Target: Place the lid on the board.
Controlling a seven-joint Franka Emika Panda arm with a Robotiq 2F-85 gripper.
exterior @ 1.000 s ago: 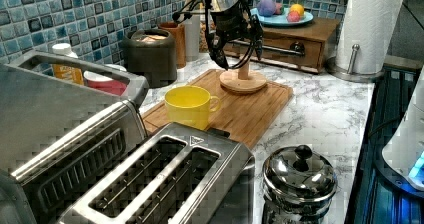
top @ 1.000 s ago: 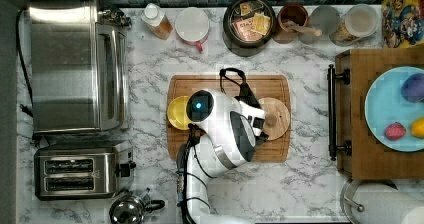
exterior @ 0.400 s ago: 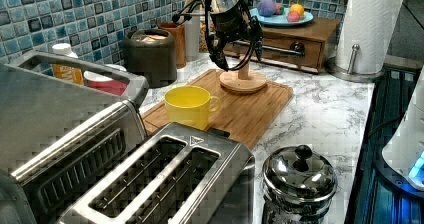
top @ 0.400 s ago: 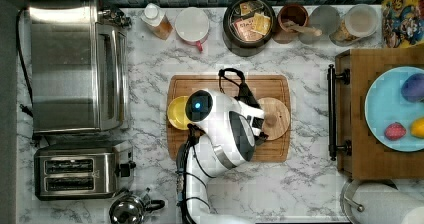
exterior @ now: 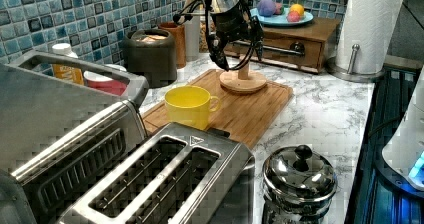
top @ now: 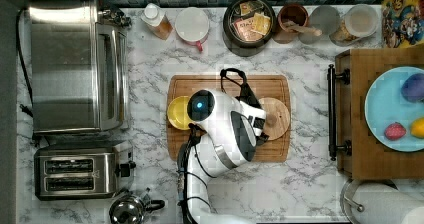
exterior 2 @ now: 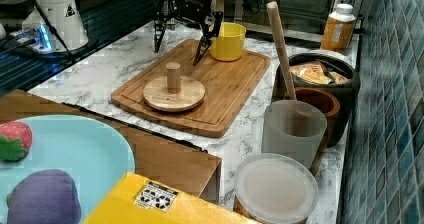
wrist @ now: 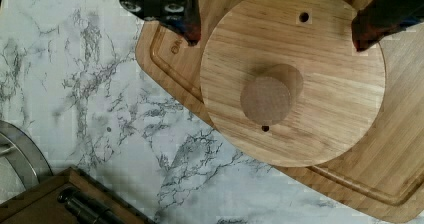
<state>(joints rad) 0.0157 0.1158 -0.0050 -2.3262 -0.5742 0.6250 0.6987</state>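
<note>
So from my end the lid sits flat on the board, fingers spread apart above it, holding nothing.

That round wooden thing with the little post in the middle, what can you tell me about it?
The lid is a flat round disc of pale, grained wood with a short upright wooden knob at its centre and two small dark holes in its face. It lies flat, knob up, on the board, near the end far from the yellow cup. The gripper stands open above the board, its fingers clear of the lid.
</note>
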